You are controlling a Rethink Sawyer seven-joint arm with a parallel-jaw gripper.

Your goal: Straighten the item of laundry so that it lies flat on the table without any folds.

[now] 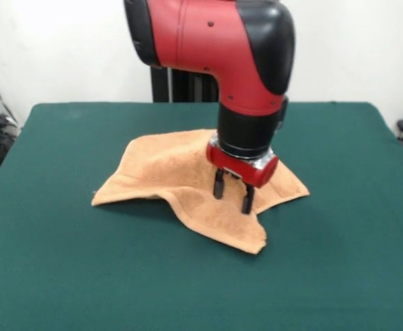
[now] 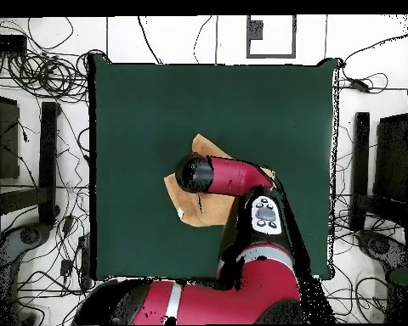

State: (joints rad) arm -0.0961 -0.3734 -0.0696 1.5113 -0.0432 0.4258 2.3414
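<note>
A large rectangular table (image 1: pixel 63 276) covered in plain dark green felt-like cloth carries a single thing: a small orange-tan terry-cloth towel (image 1: pixel 167 172). In the front view the towel lies a little toward the far side, about midway between left and right. It is rumpled rather than flat, with a raised fold through the middle and corners splaying left, right and near.

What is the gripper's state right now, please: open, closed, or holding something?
Gripper: open, with both fingertips down on the orange towel, gripping nothing.
</note>
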